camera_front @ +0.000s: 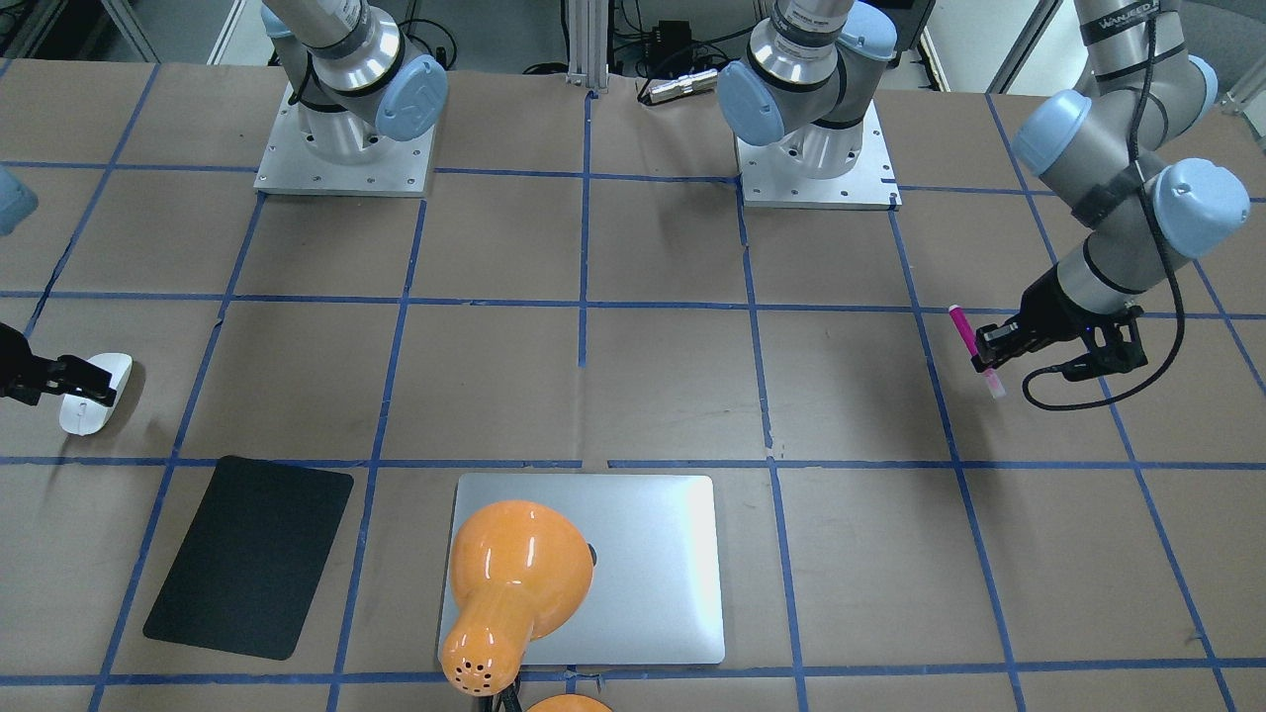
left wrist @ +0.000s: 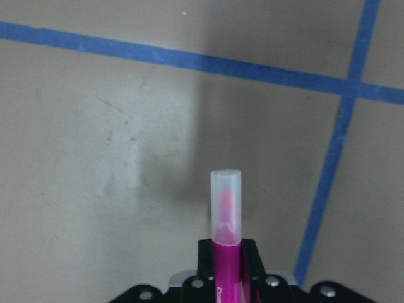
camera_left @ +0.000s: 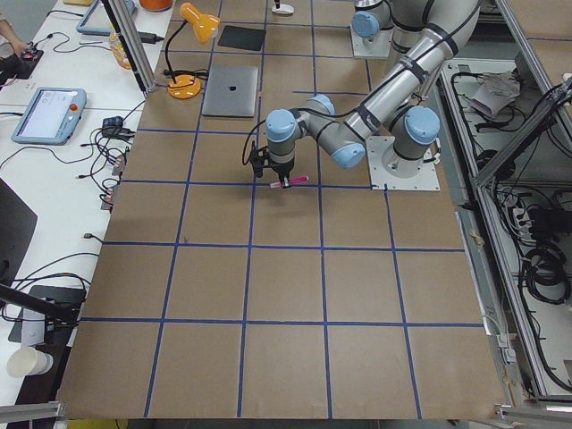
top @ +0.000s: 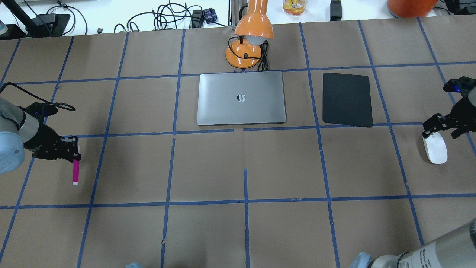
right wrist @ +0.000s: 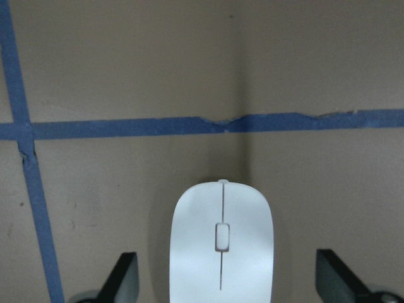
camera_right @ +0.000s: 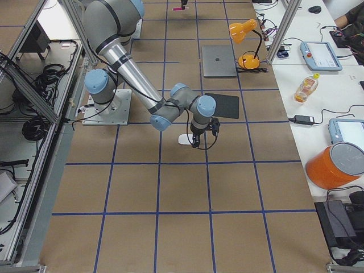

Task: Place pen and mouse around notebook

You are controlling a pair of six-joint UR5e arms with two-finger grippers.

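Your left gripper is clenched on the pen. It grips the magenta barrel, and the pale cap end sticks out past the fingers in the left wrist view. The pen sits well apart from the notebook, far out on the robot's left of it and nearer the robot. The pen is held clear of the tabletop.

Your right gripper is spread wide, grasping nothing. In the right wrist view one finger stands on each side of the mouse, with a clear gap on both sides. The mouse lies flat on the tabletop, far out on the robot's right of the notebook and a little nearer the robot.

A black mat lies between the notebook and the mouse, just beside the notebook. An orange lamp stands right behind the notebook's far edge. The notebook itself lies closed and flat.
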